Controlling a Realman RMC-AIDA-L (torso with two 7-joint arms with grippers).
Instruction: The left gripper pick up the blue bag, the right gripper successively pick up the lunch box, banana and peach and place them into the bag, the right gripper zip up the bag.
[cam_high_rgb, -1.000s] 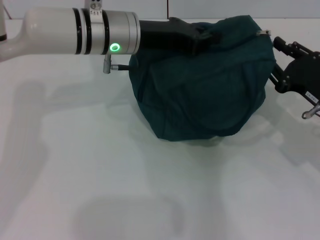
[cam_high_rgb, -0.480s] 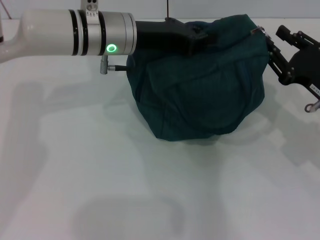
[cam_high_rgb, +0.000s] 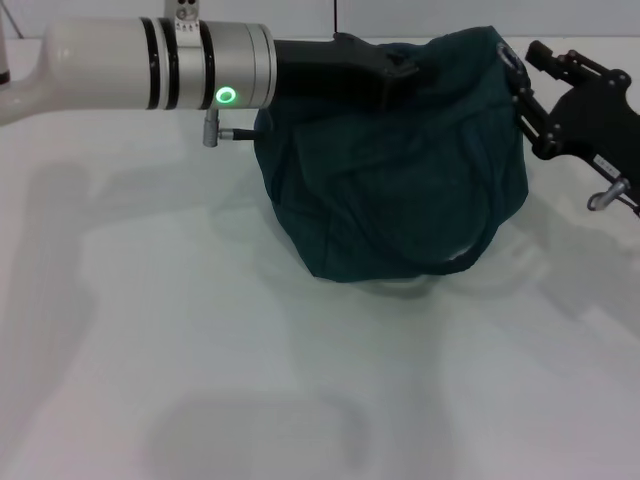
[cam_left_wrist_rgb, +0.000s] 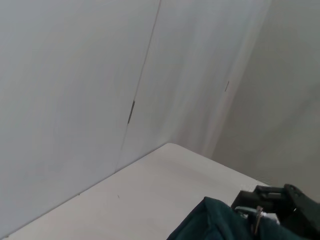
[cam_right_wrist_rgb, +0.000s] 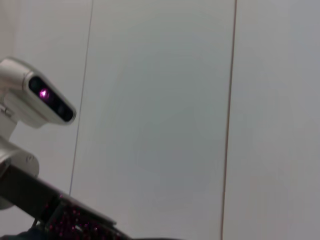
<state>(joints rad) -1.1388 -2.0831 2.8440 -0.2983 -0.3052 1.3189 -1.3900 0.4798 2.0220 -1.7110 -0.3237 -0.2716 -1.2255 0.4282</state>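
Teal bag (cam_high_rgb: 400, 170) — left gripper (cam_high_rgb: 400, 75) seemingly clenching its top, right gripper (cam_high_rgb: 525, 95) beside it, grip unclear

We see a dark teal bag (cam_high_rgb: 400, 180) on a white worktop (cam_high_rgb: 200, 350), beside a black right gripper (cam_high_rgb: 520, 85).

No readable text, label, brand, number or sign can be made out; a small white sticker on the right gripper (cam_high_rgb: 524, 92) is illegible.

Head cam down; wrist cams face walls.
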